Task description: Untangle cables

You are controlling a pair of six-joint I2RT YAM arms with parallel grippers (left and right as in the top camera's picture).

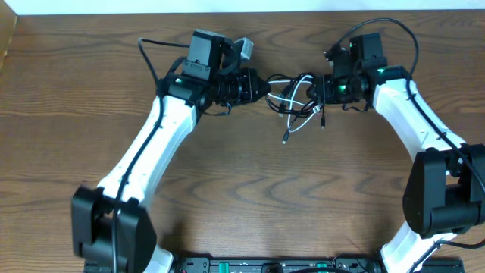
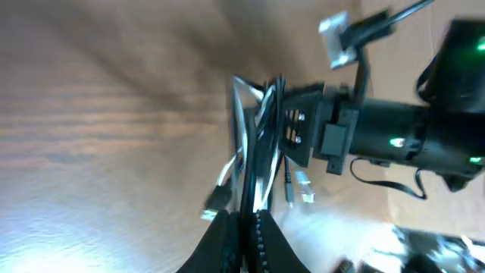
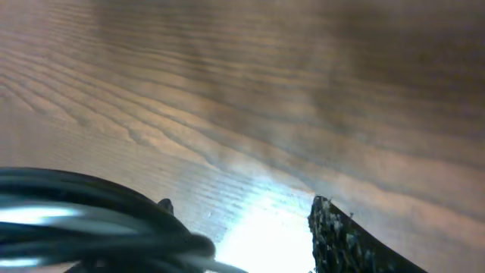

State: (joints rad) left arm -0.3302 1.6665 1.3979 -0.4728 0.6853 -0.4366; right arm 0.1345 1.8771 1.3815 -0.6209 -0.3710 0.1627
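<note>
The cables (image 1: 295, 97), one black and one white, are in a small knot near the far side of the table (image 1: 242, 189), right between the two arms. The left gripper (image 1: 264, 86) is on one side of the knot and the right gripper (image 1: 322, 89) is on the other, so the knot runs sideways from one to the other. Both are just as near to it. The left gripper is closed tight on the cables, and the left wrist view shows them coming out from between its fingers (image 2: 227, 239). The right gripper is touching the other side of the knot. One of its fingers (image 3: 341, 235) stands away from the cable (image 3: 91, 220), and I cannot tell if it is holding on or not. Two loose ends with little plugs trail from the knot toward the front. I think pulling the arms apart sideways would be the next move. The table is flat brown wood, with lots of bare room all around.
</note>
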